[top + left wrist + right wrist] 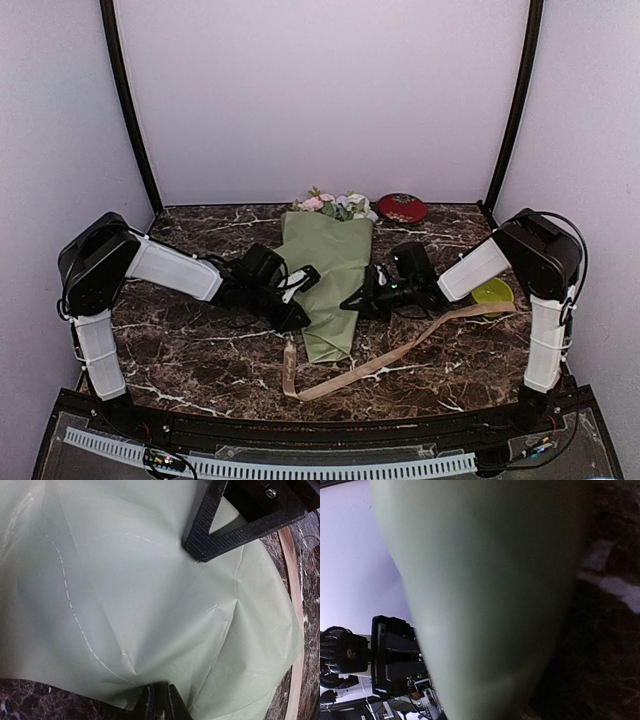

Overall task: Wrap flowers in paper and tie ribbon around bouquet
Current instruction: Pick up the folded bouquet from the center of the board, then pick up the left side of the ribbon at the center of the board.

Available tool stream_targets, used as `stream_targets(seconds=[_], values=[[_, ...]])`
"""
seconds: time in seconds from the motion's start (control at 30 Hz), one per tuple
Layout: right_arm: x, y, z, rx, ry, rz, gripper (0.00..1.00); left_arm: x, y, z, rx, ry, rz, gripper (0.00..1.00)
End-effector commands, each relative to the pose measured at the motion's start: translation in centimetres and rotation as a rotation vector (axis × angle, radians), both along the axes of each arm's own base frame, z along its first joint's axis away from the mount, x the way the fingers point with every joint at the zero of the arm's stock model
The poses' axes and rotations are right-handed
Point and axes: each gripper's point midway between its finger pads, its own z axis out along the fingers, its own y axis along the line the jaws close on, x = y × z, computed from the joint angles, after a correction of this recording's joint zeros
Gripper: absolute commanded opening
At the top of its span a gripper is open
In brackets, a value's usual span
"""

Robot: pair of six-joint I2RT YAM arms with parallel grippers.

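**Bouquet lying mid-table, a gripper at each flank**

You are working on a dark brown marble-patterned tabletop (200, 350) veined with white. Plain pale lilac walls (320, 90) close it in on three sides, and a black pole (128, 100) rises at each back corner.

The bouquet (330, 270) lies flat in the middle of that surface. It is a sage-green paper cone with its narrow end toward your arm bases and its wide end toward the back wall. Pink and white blooms (335, 205) with green leaves show at the wide end. Up close the paper is thin and creased, with pale scuffed fold lines.

Just right of the bouquet's blooms sits a round red dish (402, 207). Well to the bouquet's right is a yellow-green dish (492, 291). The tan ribbon (400, 352) runs from that side across the marble, loops in front of the bouquet's narrow end and ends just left of it.

Your left gripper (159, 695) is pinched closed on the bouquet's left paper edge. Your right gripper (352, 298) is at the bouquet's right edge with one finger lying on the paper. You cannot tell whether it is clamped.
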Motion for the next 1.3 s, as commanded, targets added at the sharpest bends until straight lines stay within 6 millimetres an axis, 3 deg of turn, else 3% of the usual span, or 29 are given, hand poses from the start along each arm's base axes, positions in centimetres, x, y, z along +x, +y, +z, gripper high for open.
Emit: stream_targets(seconds=[0.0, 0.03, 0.13, 0.27, 0.43, 0.6, 0.67, 0.77, 1.0, 1.17, 1.27], values=[[-0.3, 0.1, -0.1, 0.016, 0.010, 0.013, 0.04, -2.1, 2.0, -3.3, 0.125, 0.101, 0.003, 0.08], [-0.3, 0.1, 0.1, 0.019, 0.008, 0.013, 0.00, -1.8, 1.7, -2.6, 0.117, 0.091, 0.003, 0.08], [-0.1, -0.2, 0.1, 0.010, 0.005, 0.003, 0.00, -1.3, 1.1, -0.2, 0.076, 0.063, 0.004, 0.10], [-0.1, -0.4, 0.2, 0.006, 0.004, -0.002, 0.00, -1.4, 1.3, 4.2, 0.026, 0.012, 0.017, 0.26], [0.0, -0.5, 0.1, -0.010, -0.001, -0.001, 0.00, -4.5, 3.2, 6.7, 0.056, 0.074, 0.039, 0.39], [0.0, -0.6, 0.1, -0.031, -0.013, 0.008, 0.00, -9.6, 6.0, 4.5, 0.254, 0.123, 0.020, 0.50], [-0.1, -0.6, 0.0, -0.037, -0.013, 0.014, 0.00, -10.6, 6.6, 3.2, 0.311, 0.115, -0.001, 0.53], [-0.1, -0.6, 0.0, -0.040, -0.016, 0.018, 0.00, -9.6, 6.6, 2.2, 0.373, 0.100, 0.031, 0.54], [-0.2, -1.0, 0.2, -0.074, -0.051, 0.023, 0.00, -7.2, 4.5, 0.7, 0.377, 0.061, 0.051, 0.60], [-0.2, -1.0, 0.2, -0.077, -0.053, 0.024, 0.00, -7.9, 2.8, 0.2, 0.322, 0.093, -0.015, 0.60], [-0.2, -0.9, 0.2, -0.075, -0.052, 0.028, 0.00, -8.4, 2.7, 0.0, 0.313, 0.097, -0.051, 0.53]])
